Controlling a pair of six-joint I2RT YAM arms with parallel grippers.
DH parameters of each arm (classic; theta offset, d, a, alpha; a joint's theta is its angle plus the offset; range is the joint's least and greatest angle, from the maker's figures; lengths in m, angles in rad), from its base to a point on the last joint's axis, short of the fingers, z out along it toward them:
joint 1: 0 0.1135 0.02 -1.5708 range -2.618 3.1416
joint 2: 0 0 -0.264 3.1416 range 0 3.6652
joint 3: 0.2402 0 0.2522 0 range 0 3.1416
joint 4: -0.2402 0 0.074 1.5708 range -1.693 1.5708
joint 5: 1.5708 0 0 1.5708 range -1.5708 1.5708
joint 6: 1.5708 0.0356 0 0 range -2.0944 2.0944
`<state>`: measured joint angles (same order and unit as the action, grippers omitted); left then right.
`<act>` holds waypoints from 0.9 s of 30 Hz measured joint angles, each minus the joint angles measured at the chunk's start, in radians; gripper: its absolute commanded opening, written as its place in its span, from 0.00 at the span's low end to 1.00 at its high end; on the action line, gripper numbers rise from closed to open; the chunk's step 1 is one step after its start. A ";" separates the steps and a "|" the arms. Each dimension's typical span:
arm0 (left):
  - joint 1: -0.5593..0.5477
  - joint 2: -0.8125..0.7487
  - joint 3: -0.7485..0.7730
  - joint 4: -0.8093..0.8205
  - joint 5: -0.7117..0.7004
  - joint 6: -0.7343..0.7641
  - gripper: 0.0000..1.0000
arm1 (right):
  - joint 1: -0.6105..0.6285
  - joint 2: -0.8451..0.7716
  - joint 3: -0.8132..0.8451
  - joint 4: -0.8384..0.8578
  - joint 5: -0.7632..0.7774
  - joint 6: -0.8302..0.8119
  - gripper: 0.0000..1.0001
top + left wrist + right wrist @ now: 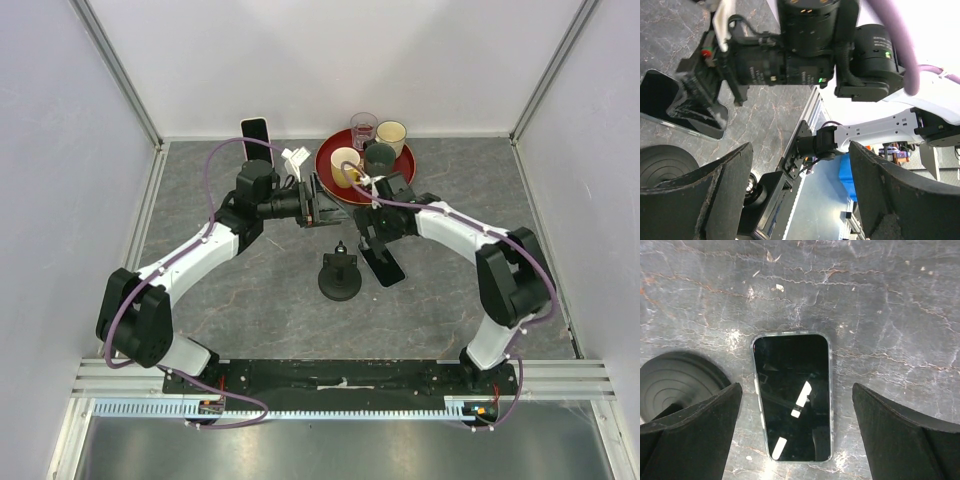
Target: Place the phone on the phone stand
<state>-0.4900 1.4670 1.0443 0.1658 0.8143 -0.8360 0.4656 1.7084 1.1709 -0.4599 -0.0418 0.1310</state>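
A dark phone [386, 266] in a clear case lies flat, screen up, on the grey marble table, just right of the black round-based phone stand [340, 279]. My right gripper [377, 240] hangs open above the phone. In the right wrist view the phone [792, 397] lies between the spread fingers [700, 415], apart from both, with the stand's base [675, 382] at the left. My left gripper [314, 207] is open and empty, held level behind the stand and pointing right. In its view [800, 200] the phone [660, 105] and the stand's base [665, 162] show at the left.
A red tray [328, 160] with several cups stands at the back centre. A second phone [255, 137] leans upright against the back wall. The two wrists are close together above the table's middle.
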 measured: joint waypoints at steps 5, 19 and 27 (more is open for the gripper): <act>0.004 0.000 0.000 0.001 0.001 0.000 0.83 | 0.035 0.088 0.036 -0.041 0.051 -0.016 0.98; 0.008 0.000 -0.002 0.029 0.009 -0.004 0.83 | 0.051 0.140 0.004 -0.020 0.031 -0.064 0.98; 0.008 0.011 -0.004 0.047 0.028 -0.015 0.83 | 0.055 0.117 -0.029 0.023 0.013 -0.068 0.98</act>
<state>-0.4816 1.4784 1.0405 0.2127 0.8425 -0.8509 0.5201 1.8256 1.1416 -0.4370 -0.0292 0.0631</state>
